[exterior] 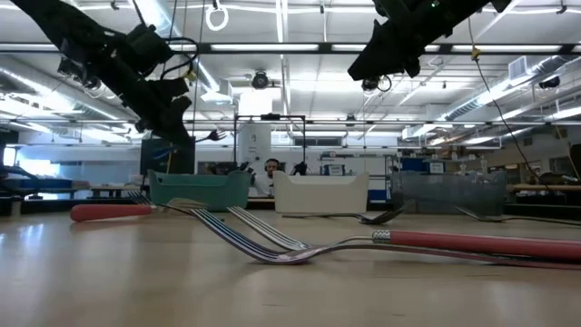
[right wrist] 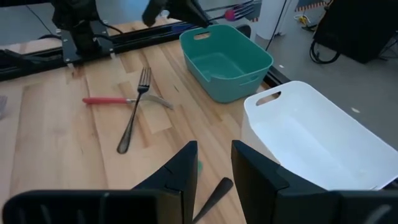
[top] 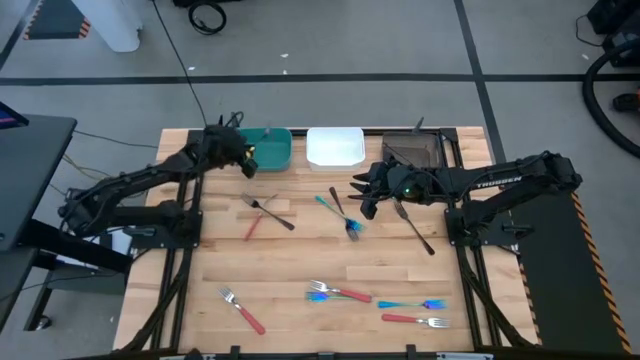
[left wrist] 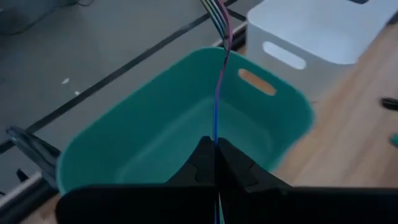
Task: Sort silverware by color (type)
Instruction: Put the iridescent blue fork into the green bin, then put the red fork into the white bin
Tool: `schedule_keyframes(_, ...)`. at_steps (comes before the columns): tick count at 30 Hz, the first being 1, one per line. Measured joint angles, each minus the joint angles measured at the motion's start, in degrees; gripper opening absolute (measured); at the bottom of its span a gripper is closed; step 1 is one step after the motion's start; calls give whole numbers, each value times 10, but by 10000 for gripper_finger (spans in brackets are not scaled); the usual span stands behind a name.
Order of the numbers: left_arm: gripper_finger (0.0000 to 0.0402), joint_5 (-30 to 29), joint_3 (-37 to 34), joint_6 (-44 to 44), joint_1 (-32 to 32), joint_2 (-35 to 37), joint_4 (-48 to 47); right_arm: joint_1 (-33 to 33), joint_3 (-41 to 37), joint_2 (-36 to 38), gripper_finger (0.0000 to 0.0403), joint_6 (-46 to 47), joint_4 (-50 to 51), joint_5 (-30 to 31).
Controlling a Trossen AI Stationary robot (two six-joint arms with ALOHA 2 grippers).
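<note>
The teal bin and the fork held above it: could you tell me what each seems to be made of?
The teal bin looks like moulded plastic, matte and uniform, with a cut-out handle slot. The fork pinched in the left gripper seems iridescent coated metal, its slim edge shifting from blue to pink.

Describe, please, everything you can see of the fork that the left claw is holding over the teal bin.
The iridescent fork is slim, looks like metal, and shimmers blue to purple along its thin edge, with striped tines at the far end. The left claw is shut on its handle and holds it in the air above the open teal bin, tines pointing away from the claw. Nothing else touches it. The low view shows its tines sticking out past the claw, well above the table.
</note>
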State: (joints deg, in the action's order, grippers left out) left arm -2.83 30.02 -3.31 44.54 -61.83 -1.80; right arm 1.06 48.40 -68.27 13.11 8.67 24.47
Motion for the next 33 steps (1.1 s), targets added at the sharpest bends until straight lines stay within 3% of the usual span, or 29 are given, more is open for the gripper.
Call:
schedule_keyframes(14, 4, 1, 0, -154, 9, -113, 78, 16, 0, 0, 106, 17, 21, -1)
schedule_keyframes(22, 10, 0, 0, -157, 9, -165, 77, 19, 0, 0, 106, 3, 22, -1)
schedule_keyframes(33, 85, 3, 0, -109, -6, -173, 94, 18, 0, 0, 106, -13, 10, 0)
